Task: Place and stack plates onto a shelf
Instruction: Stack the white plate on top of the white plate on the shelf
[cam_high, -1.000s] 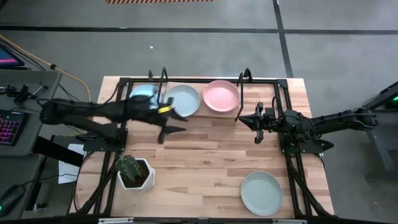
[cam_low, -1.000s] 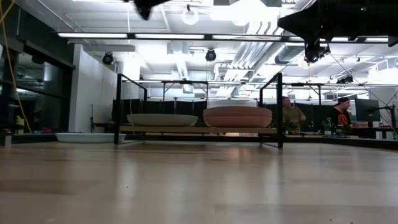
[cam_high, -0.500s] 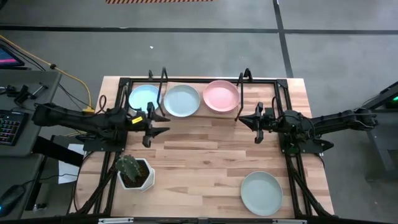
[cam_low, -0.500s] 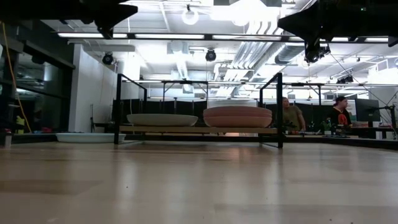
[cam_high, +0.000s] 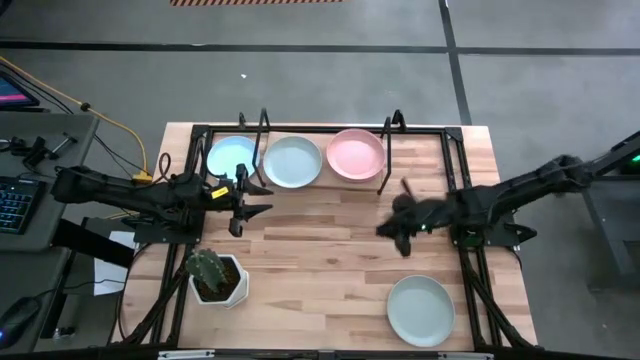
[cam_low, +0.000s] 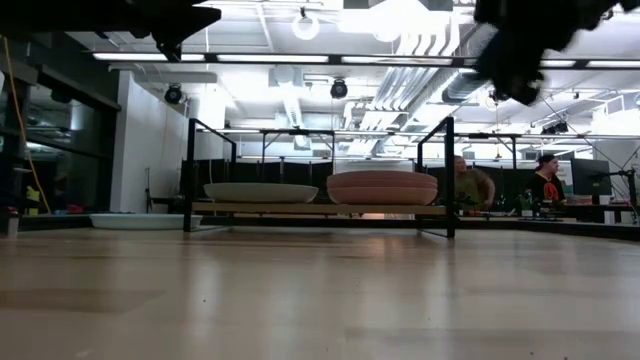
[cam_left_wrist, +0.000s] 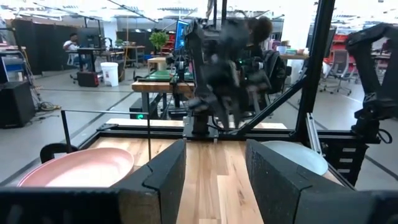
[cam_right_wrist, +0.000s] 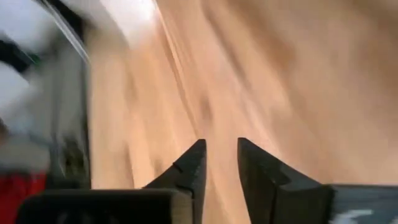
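The right tool (cam_high: 398, 226) is hanging over the bare wood in the right half of the counter (cam_high: 330, 250), blurred in the high view. Its wrist camera is showing its two dark fingers (cam_right_wrist: 189, 171) standing slightly apart with nothing between them. The left tool (cam_high: 248, 195) is waiting just in front of the shelf (cam_high: 385, 150) on the left side, with its fingers (cam_left_wrist: 166, 174) partly open and empty.

The relation that matters is this: one plate not yet up, the mint plate (cam_high: 420, 310), is lying flat on the counter toward the front right corner. It is in front of the right tool and a little to its right, near but not touching. The right arm is plainly the nearer one; the left tool is well apart from it across the counter. A round plate has no long axis, so the tool will probably need to come at the rim.

It is looking shallow, matte and pale green. On the shelf at the back, another pale plate (cam_high: 293, 161) and the pink plate (cam_high: 355, 154) are sitting side by side, while a light blue plate (cam_high: 231, 156) is lying just beside the shelf's left bracket. The low view shows that one down on the counter instead of the plank. A potted cactus (cam_high: 213, 272) is standing near the front left.
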